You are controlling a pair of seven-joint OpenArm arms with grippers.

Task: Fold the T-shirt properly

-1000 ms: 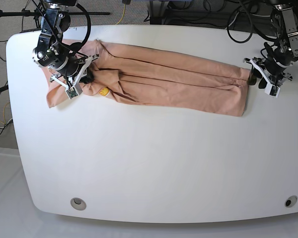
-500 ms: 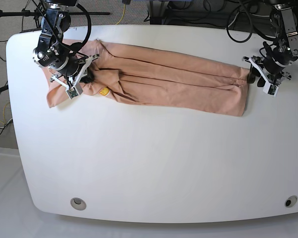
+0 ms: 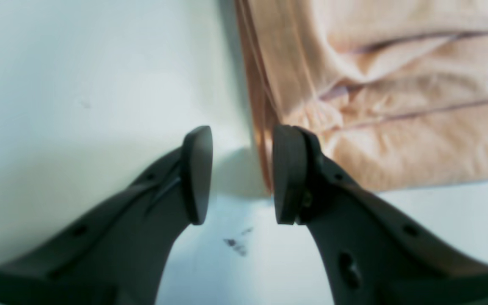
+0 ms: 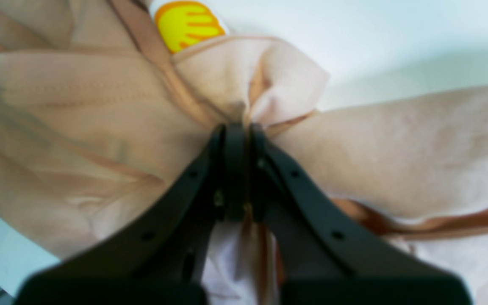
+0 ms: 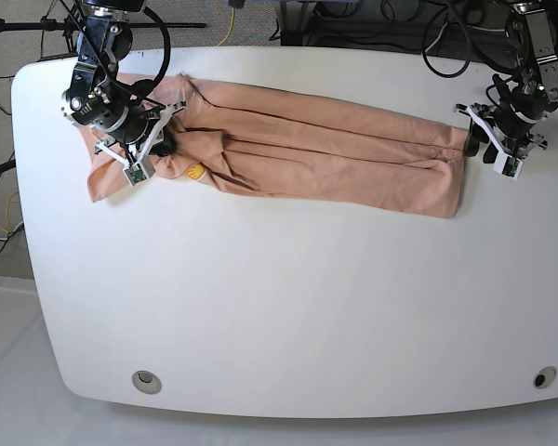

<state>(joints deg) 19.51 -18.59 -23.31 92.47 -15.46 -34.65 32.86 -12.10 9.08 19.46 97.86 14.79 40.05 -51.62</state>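
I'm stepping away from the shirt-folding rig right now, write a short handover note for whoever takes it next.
Right gripper: shut on the T-shirt, pinching bunched cloth at the collar end beside the yellow print.
Left gripper: open, holding nothing, at the shirt's hem edge; one fingertip overlaps the cloth, the other is over bare table.
Shirt: lies as a long narrow band across the far side of the table, the long sides already folded in, wrinkled at the collar end.
Left to do: grip the hem end, fold the band across its length, smooth and release.
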